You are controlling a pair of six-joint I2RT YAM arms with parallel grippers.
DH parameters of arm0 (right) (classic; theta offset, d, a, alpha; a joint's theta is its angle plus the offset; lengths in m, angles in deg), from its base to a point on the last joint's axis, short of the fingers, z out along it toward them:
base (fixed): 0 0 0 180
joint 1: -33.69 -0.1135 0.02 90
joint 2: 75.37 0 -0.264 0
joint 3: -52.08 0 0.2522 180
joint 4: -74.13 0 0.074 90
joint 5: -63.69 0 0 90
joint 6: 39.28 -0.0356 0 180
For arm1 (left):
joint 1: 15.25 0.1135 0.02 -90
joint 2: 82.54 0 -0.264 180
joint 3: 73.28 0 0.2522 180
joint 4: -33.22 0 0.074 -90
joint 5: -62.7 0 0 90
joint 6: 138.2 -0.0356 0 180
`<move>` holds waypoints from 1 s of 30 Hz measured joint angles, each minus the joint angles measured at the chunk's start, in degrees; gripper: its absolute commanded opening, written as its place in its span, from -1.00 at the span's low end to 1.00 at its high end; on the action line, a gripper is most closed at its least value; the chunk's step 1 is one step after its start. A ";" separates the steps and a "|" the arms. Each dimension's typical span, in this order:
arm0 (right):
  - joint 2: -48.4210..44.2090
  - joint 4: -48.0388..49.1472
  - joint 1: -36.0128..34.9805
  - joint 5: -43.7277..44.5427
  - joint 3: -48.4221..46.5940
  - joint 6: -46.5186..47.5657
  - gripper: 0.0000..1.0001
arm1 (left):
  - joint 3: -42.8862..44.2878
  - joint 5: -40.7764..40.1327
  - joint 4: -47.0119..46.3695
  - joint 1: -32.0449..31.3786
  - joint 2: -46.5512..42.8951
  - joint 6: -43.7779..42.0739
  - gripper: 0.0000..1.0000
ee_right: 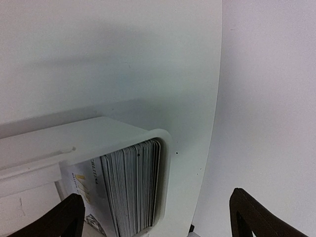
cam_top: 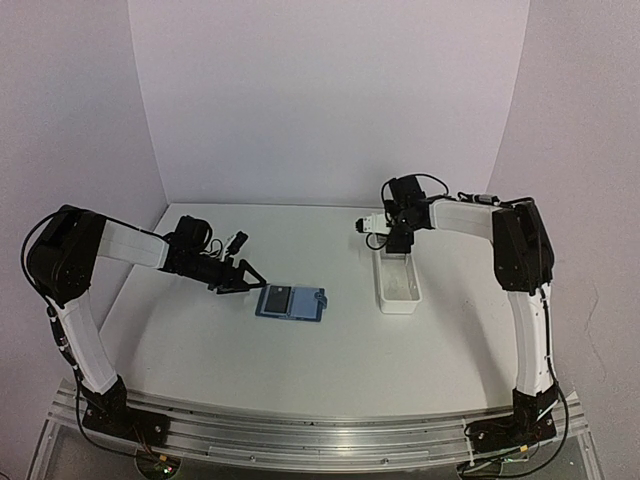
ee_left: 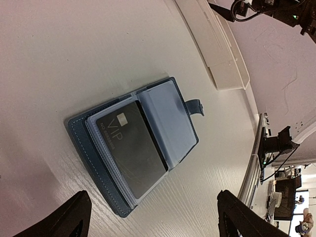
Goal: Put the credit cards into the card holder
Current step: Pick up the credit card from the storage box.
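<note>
The blue card holder (cam_top: 291,301) lies open on the table at centre-left. A dark card (cam_top: 278,296) marked VIP sits in its left clear sleeve. In the left wrist view the card (ee_left: 131,148) fills that sleeve and the card holder (ee_left: 75,134) has its snap tab to the right. My left gripper (cam_top: 243,283) is open and empty, just left of the holder; its fingertips (ee_left: 69,217) show at the bottom corners. My right gripper (cam_top: 397,243) is open and empty over the far end of the white tray (cam_top: 398,285). A stack of cards (ee_right: 133,187) stands on edge in the tray (ee_right: 165,143).
The white tray also shows in the left wrist view (ee_left: 217,44), beyond the holder. White walls close the table at the back and sides. The aluminium rail (cam_top: 320,430) runs along the near edge.
</note>
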 measured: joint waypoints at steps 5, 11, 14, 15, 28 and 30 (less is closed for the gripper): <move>1.81 0.61 0.00 0.20 -0.83 0.02 0.96 | 0.00 0.07 0.00 0.04 0.00 0.00 0.76; 3.48 0.90 0.15 0.26 -1.07 0.28 0.95 | 0.00 0.09 0.00 0.24 0.00 0.00 0.76; 3.52 1.09 0.15 0.74 -1.07 0.50 0.93 | 0.00 0.11 0.00 0.33 0.00 0.00 0.76; 3.52 1.40 0.17 1.05 -1.09 0.55 0.92 | 0.00 0.11 0.00 0.35 0.00 0.00 0.76; 3.52 3.41 0.28 3.32 -1.64 1.11 0.87 | -0.09 0.28 -0.02 0.39 0.00 0.00 0.76; 3.52 3.50 0.28 3.56 -1.64 1.11 0.82 | -0.22 0.37 -0.02 0.39 0.00 0.00 0.76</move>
